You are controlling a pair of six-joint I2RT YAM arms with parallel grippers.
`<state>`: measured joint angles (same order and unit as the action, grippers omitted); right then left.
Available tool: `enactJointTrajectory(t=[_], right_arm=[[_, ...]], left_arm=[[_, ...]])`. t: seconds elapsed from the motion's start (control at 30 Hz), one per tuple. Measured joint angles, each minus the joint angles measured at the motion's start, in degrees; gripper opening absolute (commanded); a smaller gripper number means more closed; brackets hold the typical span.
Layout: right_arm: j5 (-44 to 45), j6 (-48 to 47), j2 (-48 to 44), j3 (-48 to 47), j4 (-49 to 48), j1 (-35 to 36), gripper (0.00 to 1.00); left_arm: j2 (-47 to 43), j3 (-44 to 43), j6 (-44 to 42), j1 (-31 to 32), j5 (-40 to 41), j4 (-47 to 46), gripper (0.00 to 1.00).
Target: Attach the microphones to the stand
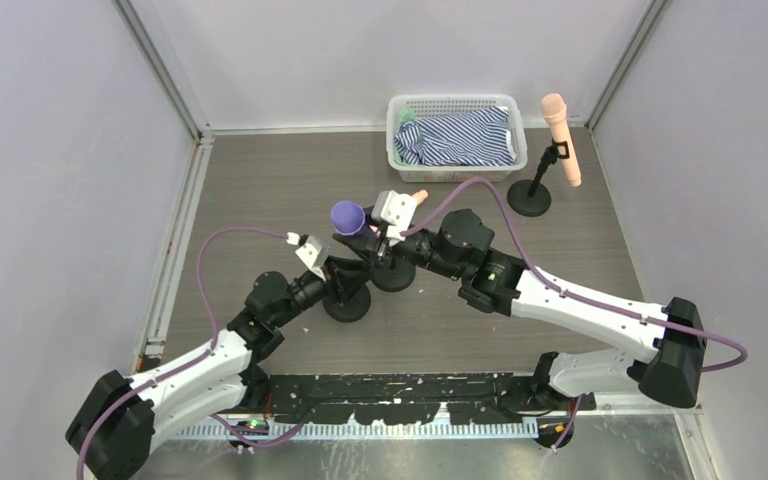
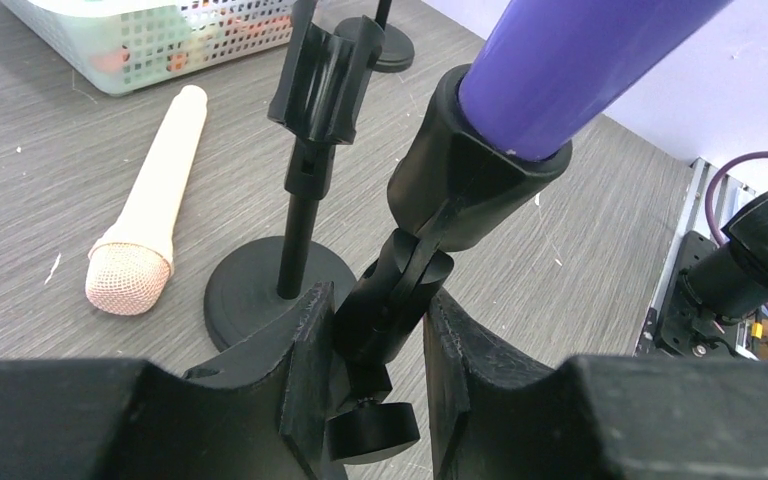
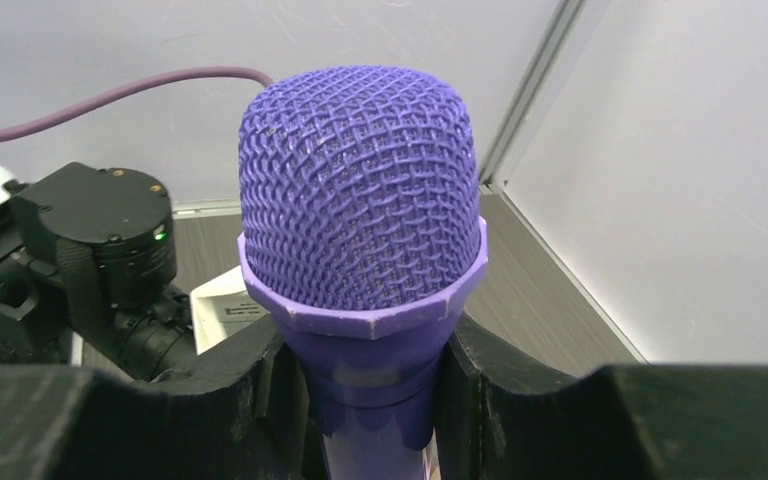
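The purple microphone [image 3: 360, 200] stands with its handle [image 2: 570, 60] seated in the clip [image 2: 470, 180] of a black stand [image 1: 347, 300] at mid-table. My right gripper [image 3: 370, 390] is shut on its neck just below the head [image 1: 348, 216]. My left gripper [image 2: 375, 320] is shut on that stand's swivel joint below the clip. One peach-pink microphone [image 1: 561, 138] sits in a stand [image 1: 530, 197] at the back right. The other peach-pink microphone [image 2: 150, 225] lies flat on the table beside an empty stand [image 2: 305, 150].
A white basket [image 1: 450, 101] holding a striped cloth stands at the back, left of the far stand. The empty stand's round base [image 1: 393, 276] sits close beside the held stand. Grey walls close in the left, right and back sides.
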<state>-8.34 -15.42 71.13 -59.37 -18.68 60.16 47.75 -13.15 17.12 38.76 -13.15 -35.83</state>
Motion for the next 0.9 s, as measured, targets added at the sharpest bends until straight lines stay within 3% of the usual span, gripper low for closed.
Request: enactJointTrajectory(t=[0.47, 0.9], right_arm=[[15.74, 10.49, 0.63, 5.55, -11.06, -0.76, 0.01], [28.83, 19.23, 1.51, 9.55, -15.34, 0.55, 0.01]], left_arm=[[-0.85, 1.44, 0.94, -0.55, 2.10, -1.62, 0.00], [-5.99, 3.58, 1.95, -0.90, 4.17, 0.85, 0.00]])
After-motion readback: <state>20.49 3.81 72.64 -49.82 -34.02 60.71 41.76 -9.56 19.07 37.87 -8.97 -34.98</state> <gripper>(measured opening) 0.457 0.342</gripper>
